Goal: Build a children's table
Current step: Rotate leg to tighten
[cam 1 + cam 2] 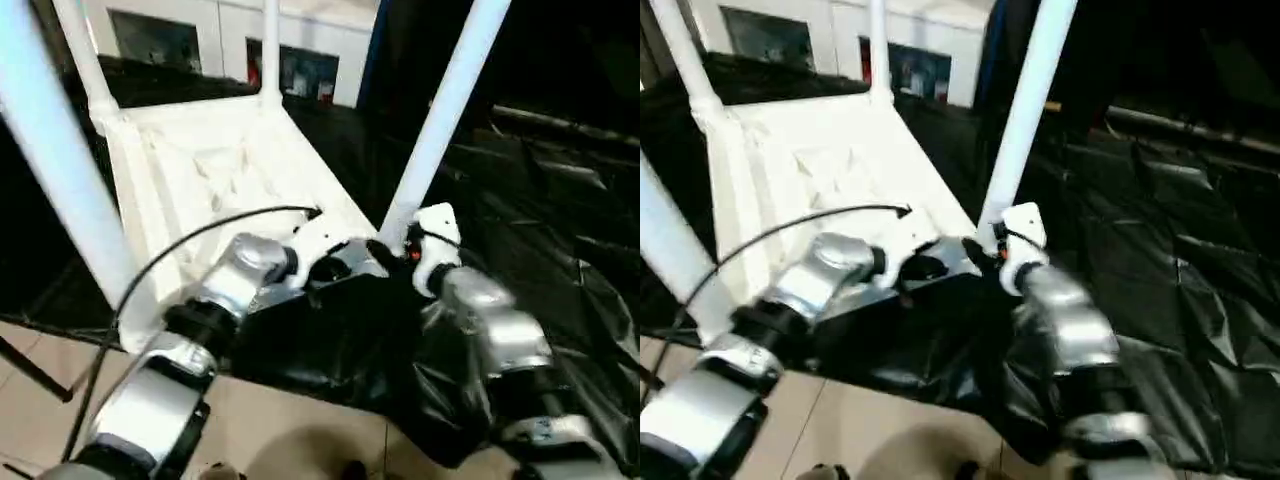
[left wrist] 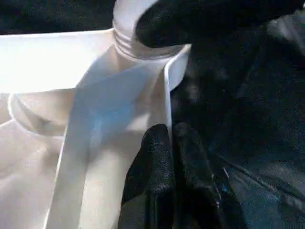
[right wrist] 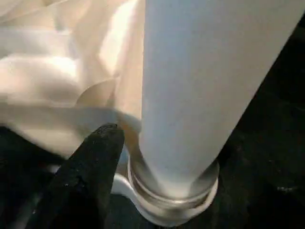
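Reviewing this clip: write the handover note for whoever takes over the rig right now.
Left claw: shut, fingertips at the tabletop's near rim.
Right claw: at the base of the near-right leg; one finger visible beside it, grip unclear.
Tabletop lies underside up on black sheeting.
Done: four legs stand in the corner sockets.
Left: check the near-right leg is fully seated, withdraw both claws, turn the table upright.

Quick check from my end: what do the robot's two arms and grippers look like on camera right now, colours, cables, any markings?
Both forearms are silver metal cylinders with black joint bands. A thin black cable loops over the left arm toward its wrist. The right arm ends in a white wrist housing with a small red-orange spot. The left gripper has rounded, matte black fingers; one like finger of the right gripper shows.
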`<state>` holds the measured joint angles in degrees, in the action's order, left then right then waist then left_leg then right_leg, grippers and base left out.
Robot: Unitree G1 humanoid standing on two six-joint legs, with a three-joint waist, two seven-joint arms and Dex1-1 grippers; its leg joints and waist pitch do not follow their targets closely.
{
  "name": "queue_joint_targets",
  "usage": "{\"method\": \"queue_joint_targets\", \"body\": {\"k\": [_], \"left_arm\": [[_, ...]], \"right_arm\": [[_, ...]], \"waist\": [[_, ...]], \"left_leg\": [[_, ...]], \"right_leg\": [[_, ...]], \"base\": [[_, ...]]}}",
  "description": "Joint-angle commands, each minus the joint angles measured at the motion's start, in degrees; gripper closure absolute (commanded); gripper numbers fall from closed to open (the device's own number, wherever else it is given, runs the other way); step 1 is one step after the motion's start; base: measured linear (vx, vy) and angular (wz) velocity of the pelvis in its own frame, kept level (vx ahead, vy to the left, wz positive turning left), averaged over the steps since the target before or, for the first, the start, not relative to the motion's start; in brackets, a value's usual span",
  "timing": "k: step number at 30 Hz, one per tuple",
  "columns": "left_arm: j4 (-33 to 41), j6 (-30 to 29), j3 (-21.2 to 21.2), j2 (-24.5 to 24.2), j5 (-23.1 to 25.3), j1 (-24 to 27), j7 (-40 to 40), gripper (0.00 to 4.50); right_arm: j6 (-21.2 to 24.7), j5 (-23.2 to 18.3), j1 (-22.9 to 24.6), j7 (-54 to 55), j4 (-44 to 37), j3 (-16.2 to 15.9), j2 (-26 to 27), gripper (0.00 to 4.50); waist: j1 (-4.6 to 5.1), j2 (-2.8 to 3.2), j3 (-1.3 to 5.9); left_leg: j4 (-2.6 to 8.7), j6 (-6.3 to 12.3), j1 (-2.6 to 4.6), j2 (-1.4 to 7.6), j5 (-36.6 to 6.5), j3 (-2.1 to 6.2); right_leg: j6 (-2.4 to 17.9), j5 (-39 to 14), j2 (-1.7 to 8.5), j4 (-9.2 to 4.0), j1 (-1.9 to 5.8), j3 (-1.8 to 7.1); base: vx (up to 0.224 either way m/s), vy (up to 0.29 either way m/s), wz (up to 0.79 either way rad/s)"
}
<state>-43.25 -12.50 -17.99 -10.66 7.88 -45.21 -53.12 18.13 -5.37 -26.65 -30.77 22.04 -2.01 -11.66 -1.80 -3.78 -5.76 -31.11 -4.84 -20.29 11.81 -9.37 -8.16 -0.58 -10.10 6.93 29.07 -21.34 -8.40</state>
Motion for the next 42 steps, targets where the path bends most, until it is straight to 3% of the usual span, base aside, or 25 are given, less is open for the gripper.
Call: {"method": "queue_joint_targets", "body": {"k": [1,2,4,7,8,11,12,14,16,17,19,21,24,27,31,34,38,42], "left_arm": [[0.46,0.9,-2.61,-0.46,-0.04,1.34,-3.85,4.5],[1.33,0.56,-2.67,-1.22,-0.47,1.68,-5.44,4.5],[3.5,1.85,-3.19,-3.33,-1.61,2.87,-10.62,4.5],[6.63,3.09,-3.72,-6.0,-3.31,4.53,-16.89,4.5],[8.3,2.44,-3.78,-6.89,-4.23,5.28,-19.03,4.5],[10.26,2.08,-4.03,-8.3,-4.95,6.24,-21.74,4.5],[10.44,2.01,-4.08,-8.43,-4.99,6.32,-21.92,4.5],[11.49,1.67,-4.36,-9.22,-5.16,6.79,-22.91,4.5],[12.55,1.26,-4.49,-9.99,-5.38,7.22,-23.79,4.5],[13.16,1.03,-4.5,-10.35,-5.51,7.44,-24.31,4.5],[13.72,0.85,-4.42,-10.7,-5.59,7.67,-24.82,4.5],[14.34,0.52,-4.28,-10.95,-5.6,7.87,-25.13,4.5],[14.69,0.3,-4.27,-11.07,-5.68,7.97,-25.15,4.5],[15.36,-0.08,-4.24,-11.33,-5.81,8.3,-24.92,4.5],[15.86,-0.36,-4.18,-11.39,-5.69,8.58,-25.01,4.5],[15.1,-0.24,-3.99,-11.27,-5.39,8.41,-24.3,4.5],[11.36,-0.91,-3.24,-9.22,-3.03,6.87,-16.88,4.5],[7.37,-3.31,-1.2,-4.84,-1.6,4.79,-6.22,4.5]], "right_arm": [[0.44,-2.23,1.06,-9.09,-2.84,-4.91,-1.15,1.35],[0.44,-2.45,1.32,-11.18,-3.5,-5.26,-2.5,1.35],[0.64,-3.16,1.82,-15.96,-4.86,-5.67,-5.27,1.35],[1.16,-4.14,2.47,-21.52,-6.7,-6.48,-8.67,1.35],[1.53,-4.62,2.88,-23.73,-7.63,-6.94,-9.85,1.35],[2.41,-5.72,3.6,-27.5,-9.09,-7.8,-11.87,1.35],[2.45,-5.78,3.68,-27.82,-9.23,-7.91,-12.05,1.35],[2.54,-6.19,4.02,-29.35,-9.8,-8.35,-12.91,1.35],[2.75,-6.49,4.2,-30.54,-10.13,-8.47,-13.37,1.35],[2.87,-6.63,4.28,-31.22,-10.34,-8.58,-13.7,1.61],[2.71,-6.62,4.35,-31.85,-10.52,-8.76,-14.08,1.68],[2.56,-6.84,4.38,-32.38,-10.58,-8.77,-14.33,1.87],[2.32,-7.17,4.38,-32.68,-10.52,-8.75,-14.48,2.09],[2.16,-7.44,4.23,-33.07,-10.22,-8.62,-14.45,2.2],[2.28,-7.53,4.54,-33.35,-10.42,-8.55,-14.4,2.33],[2.63,-7.78,4.94,-33.31,-10.54,-8.59,-14.08,2.37],[0.85,-6.06,5.16,-25.11,-7.27,-6.68,-10.33,2.38],[2.7,-2.87,4.45,-10.49,-2.71,-4.35,-4.4,2.41]], "waist": [[-0.21,0.2,2.81],[-0.37,0.14,3.19],[-0.57,-0.29,3.5],[-1.09,-0.62,3.62],[-1.41,-0.7,3.84],[-1.94,-0.58,4.39],[-2.26,-0.34,4.65],[-2.56,-0.66,4.6],[-2.69,-0.79,4.5],[-2.75,-0.73,4.41],[-2.89,-0.72,4.25],[-3.06,-0.61,3.97],[-2.97,-0.75,3.93],[-2.93,-0.71,3.98],[-2.93,-0.92,4.17],[-2.98,-0.99,4.13],[-2.95,-0.94,3.98],[-2.43,-1.0,3.72]], "left_leg": [[4.4,-1.01,0.64,1.36,-29.03,0.76],[4.51,-0.13,0.26,1.7,-24.73,0.2],[4.34,0.82,-0.66,1.6,-18.73,-0.45],[3.49,2.81,0.13,1.56,-17.36,-1.6],[3.04,3.63,0.42,1.67,-15.54,-2.27],[2.46,5.12,0.03,1.64,-9.58,-2.61],[2.05,6.45,0.1,1.56,-5.02,-2.79],[1.58,7.8,-0.21,1.22,-2.05,-3.09],[1.7,7.59,-0.31,1.3,-3.67,-3.03],[1.79,7.13,-0.22,1.43,-4.75,-3.02],[1.92,6.4,-0.16,1.47,-5.93,-3.02],[2.31,3.94,0.06,1.66,-9.79,-2.91],[2.44,2.55,0.1,1.7,-11.47,-2.87],[2.4,2.19,0.12,1.65,-11.9,-2.97],[2.11,3.18,-0.03,1.43,-9.25,-3.16],[2.04,3.76,-0.08,1.4,-8.77,-3.2],[2.2,3.05,-0.02,1.42,-10.21,-3.16],[2.78,-0.49,-0.04,1.26,-16.1,-2.76]], "right_leg": [[3.01,-35.03,3.54,-4.36,1.39,2.62],[6.11,-27.84,3.28,-3.11,1.15,3.41],[8.95,-18.92,2.53,-1.5,1.32,4.08],[10.97,-18.03,2.33,-0.88,0.28,5.17],[12.77,-15.02,2.03,-0.07,-0.22,5.86],[15.28,-6.65,1.61,1.62,0.32,6.16],[16.69,0.07,1.36,2.51,0.43,6.18],[17.77,5.17,1.11,3.12,0.68,6.25],[17.32,2.44,1.29,3.01,0.98,6.35],[16.64,0.01,1.32,2.81,0.89,6.37],[15.86,-2.64,1.3,2.5,0.8,6.38],[13.9,-9.44,1.34,1.82,0.46,6.42],[12.68,-12.38,1.24,1.66,0.29,6.58],[11.96,-13.0,1.13,1.64,0.1,6.92],[12.77,-8.24,0.9,2.14,0.24,6.98],[12.85,-8.29,0.94,2.13,0.29,6.99],[12.14,-11.24,0.96,1.71,0.07,6.94],[8.63,-22.2,1.06,0.55,-0.47,6.83]], "base": [[0.0,0.0,0.0],[0.0,0.0,0.0],[0.0,0.0,0.0],[0.045,-0.03,0.09],[0.079,-0.05,0.16],[0.082,-0.037,0.12],[0.077,-0.023,0.01],[0.063,-0.02,-0.03],[0.0,0.0,0.0],[0.0,0.0,0.0],[0.0,0.0,0.0],[0.0,0.0,0.0],[0.0,0.0,0.0],[0.0,0.0,0.0],[0.0,0.0,0.0],[0.0,0.0,0.0],[0.0,0.0,0.0],[-0.013,-0.001,0.0]]}}
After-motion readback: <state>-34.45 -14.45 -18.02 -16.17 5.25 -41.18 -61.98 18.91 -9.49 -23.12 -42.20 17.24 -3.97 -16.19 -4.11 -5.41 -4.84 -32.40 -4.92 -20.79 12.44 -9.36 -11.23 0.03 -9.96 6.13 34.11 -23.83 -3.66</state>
